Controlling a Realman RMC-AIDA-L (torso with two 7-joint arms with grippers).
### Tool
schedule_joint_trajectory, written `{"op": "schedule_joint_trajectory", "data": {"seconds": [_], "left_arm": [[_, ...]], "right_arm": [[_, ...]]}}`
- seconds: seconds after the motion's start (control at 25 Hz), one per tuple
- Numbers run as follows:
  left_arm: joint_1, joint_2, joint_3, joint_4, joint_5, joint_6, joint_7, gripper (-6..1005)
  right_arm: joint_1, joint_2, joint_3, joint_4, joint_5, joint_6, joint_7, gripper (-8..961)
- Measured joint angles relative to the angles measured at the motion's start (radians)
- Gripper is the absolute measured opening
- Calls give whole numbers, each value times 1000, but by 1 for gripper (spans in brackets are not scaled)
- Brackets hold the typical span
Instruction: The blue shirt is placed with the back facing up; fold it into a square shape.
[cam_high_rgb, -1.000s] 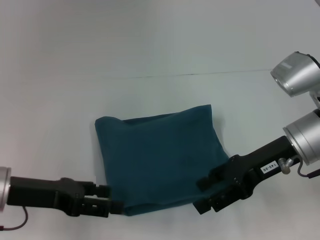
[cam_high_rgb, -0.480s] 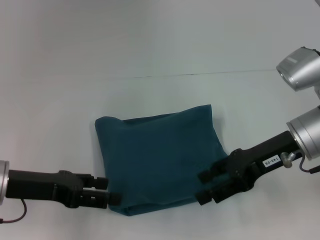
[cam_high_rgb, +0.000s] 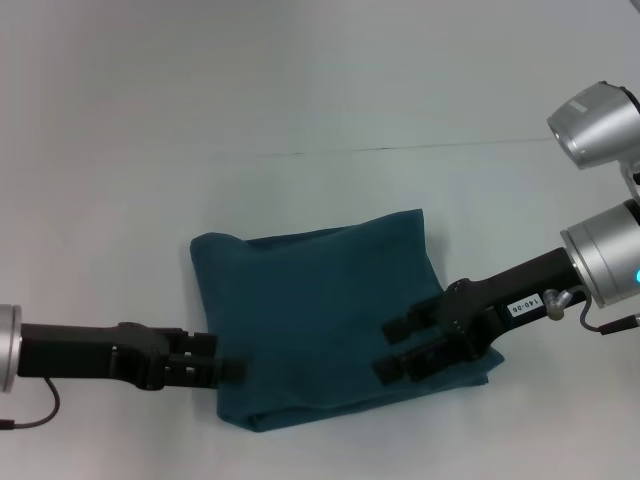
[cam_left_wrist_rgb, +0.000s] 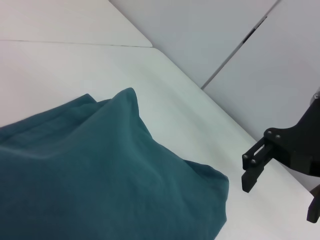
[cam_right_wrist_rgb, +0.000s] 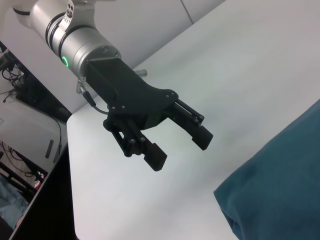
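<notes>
My left gripper (cam_high_rgb: 222, 370) sits low at the near left edge of the blue shirt (cam_high_rgb: 315, 310), its fingers parted and empty, as the right wrist view shows plainly; a second ago it was reaching in at the near hem, and it has since moved slightly farther along that side. My right gripper (cam_high_rgb: 400, 347) has moved the same way, from beside the near right corner to hovering over the cloth itself, fingers spread with nothing between them. The shirt lies on the white table (cam_high_rgb: 320, 100) as a compact, roughly square bundle, plain side up, unchanged in outline. With both jaws free of it, I judge the folding essentially done.
</notes>
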Motion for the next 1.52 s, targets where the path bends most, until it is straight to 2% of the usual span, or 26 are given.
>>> {"op": "schedule_joint_trajectory", "data": {"seconds": [0.16,0.36,1.52], "left_arm": [[0,-2,15,0,0,23,54,835],[8,-19,17,6,-1,19,162,836],[6,-15,18,6,-1,15,128,835]], "right_arm": [[-1,-3,-1,0,0,-4,-1,807],[-1,-4,-4,0,0,-5,-27,807],[-5,-2,-7,0,0,6,-40,807]]}}
